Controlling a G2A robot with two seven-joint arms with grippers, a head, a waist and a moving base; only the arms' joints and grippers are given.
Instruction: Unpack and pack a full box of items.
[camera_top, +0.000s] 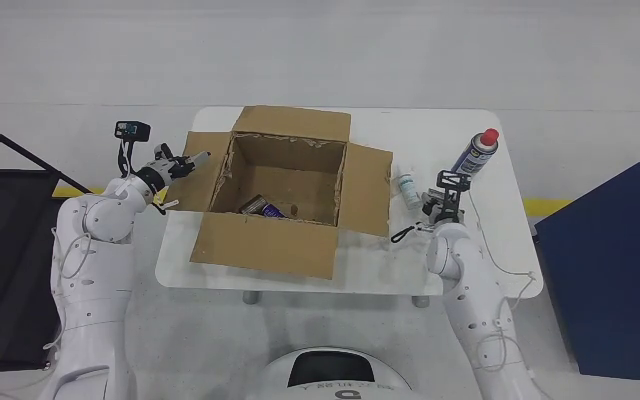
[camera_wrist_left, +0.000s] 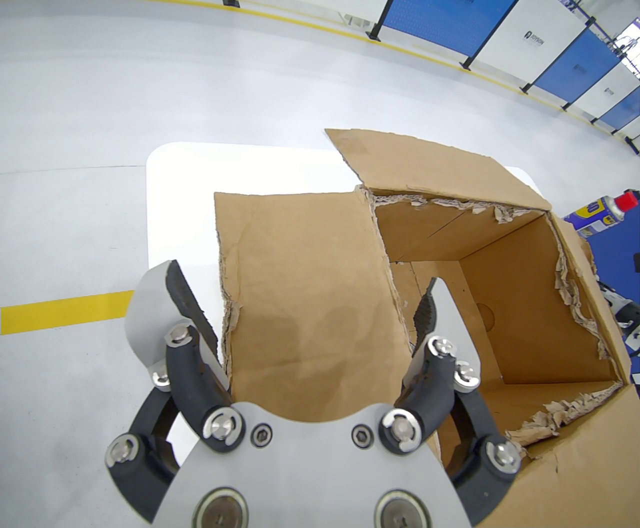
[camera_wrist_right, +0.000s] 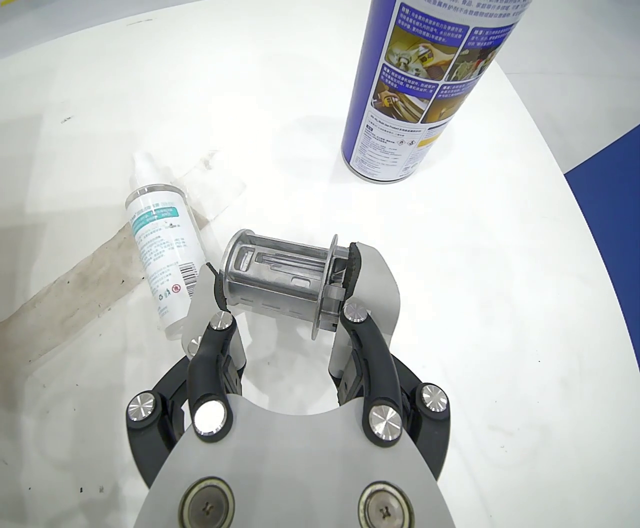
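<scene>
Right wrist view: metal cylinder (camera_wrist_right: 272, 282) clamped in right end effector (camera_wrist_right: 284, 275); left end effector (camera_wrist_left: 302, 280) wide.

A: What lies inside the box (camera_top: 295, 122)?
B: From the top, two items, one dark and one blue, at the wall near the robot, too small to name (this wall hides a part of them also).
A: And the spray can (camera_wrist_right: 420, 85)?
B: In the right wrist view the picture's edge cuts off its top.
A: The small bottle (camera_wrist_right: 160, 250)?
B: A finger of the right gripper (camera_wrist_right: 284, 272) covers a corner of its base. Whether the metal cylinder (camera_wrist_right: 272, 280) touches the table (camera_wrist_right: 500, 250), I cannot tell
</scene>
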